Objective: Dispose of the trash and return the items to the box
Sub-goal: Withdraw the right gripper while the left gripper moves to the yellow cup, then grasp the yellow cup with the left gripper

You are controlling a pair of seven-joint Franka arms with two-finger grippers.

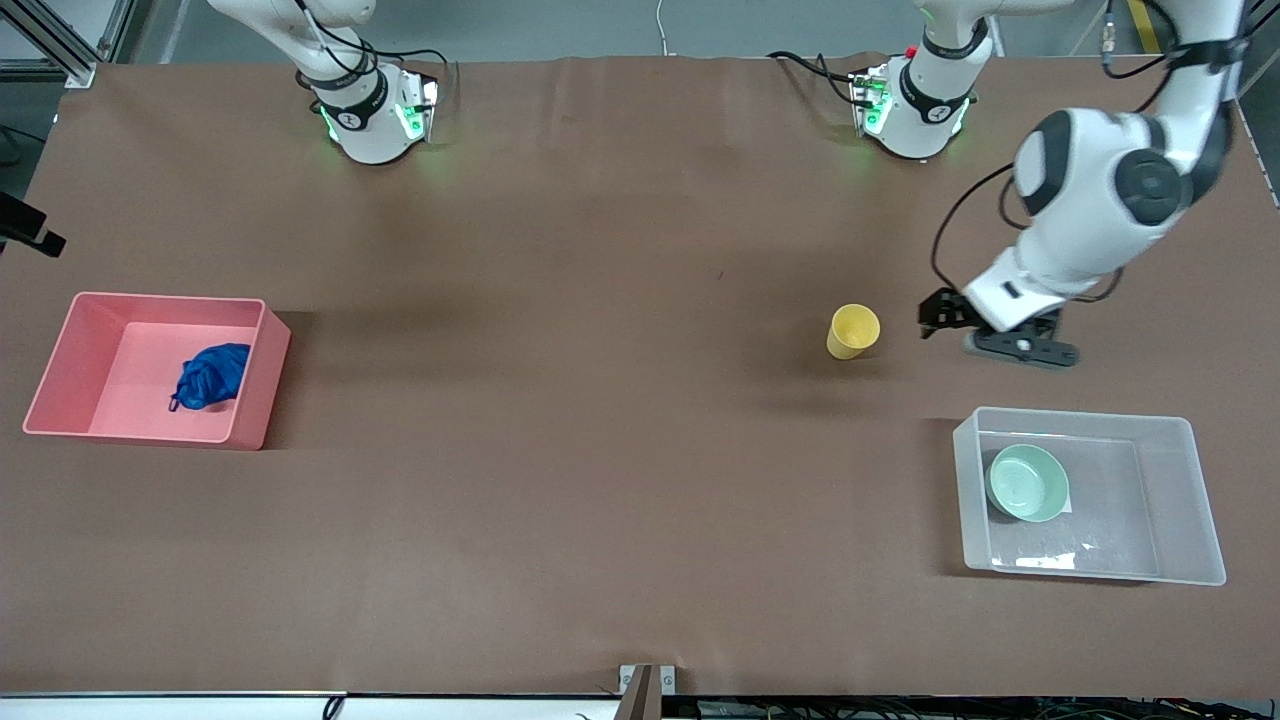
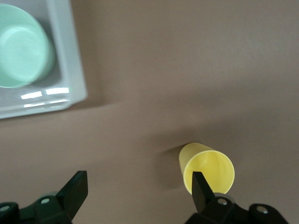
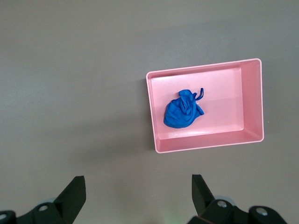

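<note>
The yellow cup (image 1: 853,331) stands on the table, open end up; it also shows in the left wrist view (image 2: 208,172). My left gripper (image 1: 985,340) is open and empty, well above the table beside the cup toward the left arm's end; in its wrist view (image 2: 140,182) one finger overlaps the cup's rim. The mint-green bowl (image 1: 1028,483) lies in the clear box (image 1: 1200,500), seen also in the left wrist view (image 2: 21,46). The blue wad (image 1: 212,375) lies in the pink bin (image 1: 60,370). My right gripper (image 3: 138,184) is open and empty, high over the table.
The pink bin (image 3: 152,116) with the wad (image 3: 182,110) stands at the right arm's end. The clear box (image 2: 70,70) stands nearer the front camera than the cup. The two arm bases (image 1: 370,110) (image 1: 915,105) stand along the table's back edge.
</note>
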